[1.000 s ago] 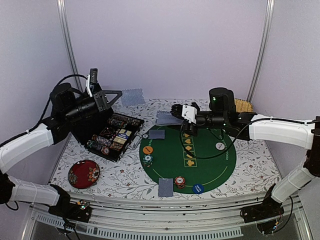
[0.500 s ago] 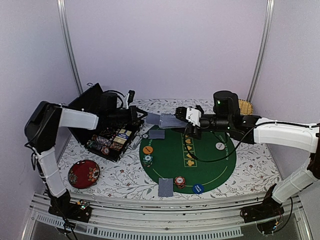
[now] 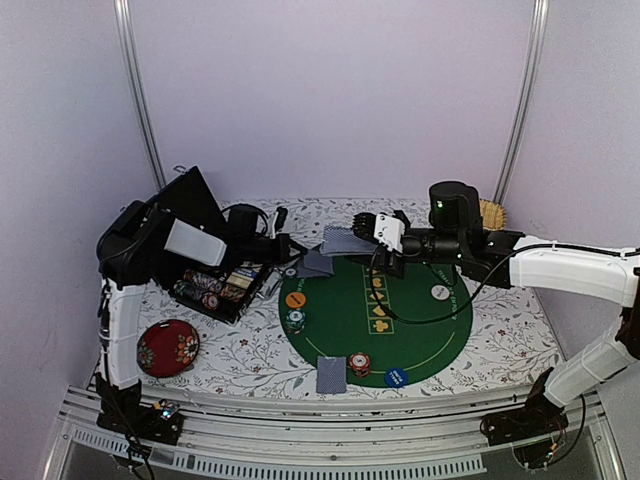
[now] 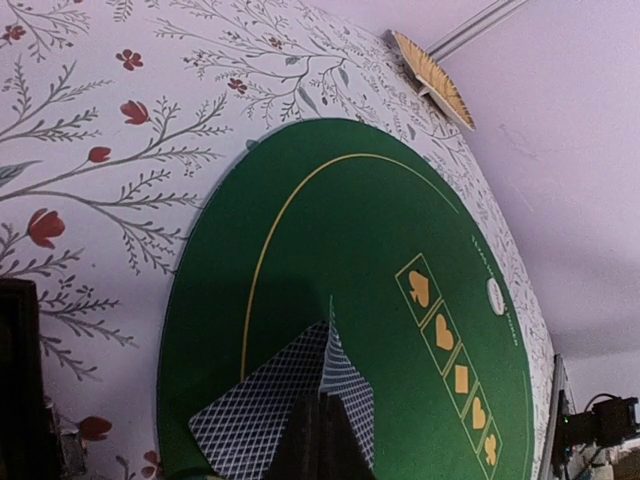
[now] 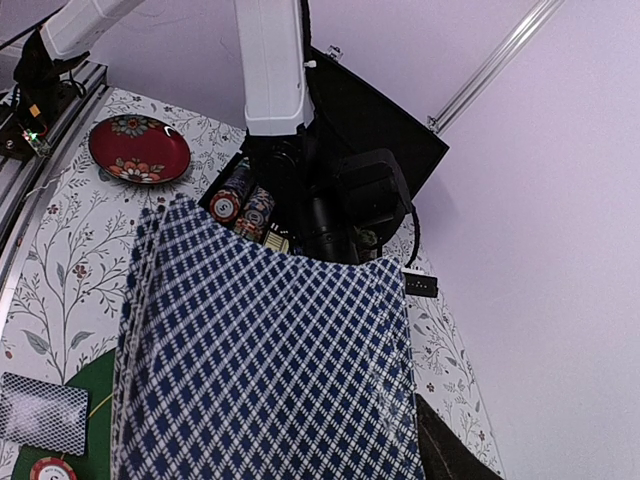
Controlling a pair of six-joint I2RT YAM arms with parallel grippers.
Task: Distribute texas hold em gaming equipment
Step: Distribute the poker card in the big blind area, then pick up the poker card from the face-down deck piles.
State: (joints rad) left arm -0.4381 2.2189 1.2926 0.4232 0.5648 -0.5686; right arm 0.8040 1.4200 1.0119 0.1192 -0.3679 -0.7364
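My left gripper [image 3: 291, 252] is shut on one blue-backed playing card [image 4: 350, 385]. It holds the card on edge just above another card [image 4: 250, 420] that lies on the green mat's far-left edge [image 3: 316, 264]. My right gripper [image 3: 368, 233] is shut on the deck of cards [image 5: 270, 360], held above the mat's back edge; the deck hides its fingers. On the mat [image 3: 420, 335] lie an orange disc [image 3: 295, 299], a green chip stack [image 3: 294, 320], a red chip stack [image 3: 360, 362], a blue disc [image 3: 396, 377], a white disc [image 3: 440, 292] and a front card [image 3: 331, 374].
An open black chip case [image 3: 225, 275] with rows of chips stands at the left, under my left arm. A dark red floral dish [image 3: 167, 347] sits front left. A tan woven piece [image 3: 487, 212] lies at the back right.
My left arm swung from the back left to the deck with a card, then lowered it to the mat's far-left edge. The right gripper with the deck barely moved.
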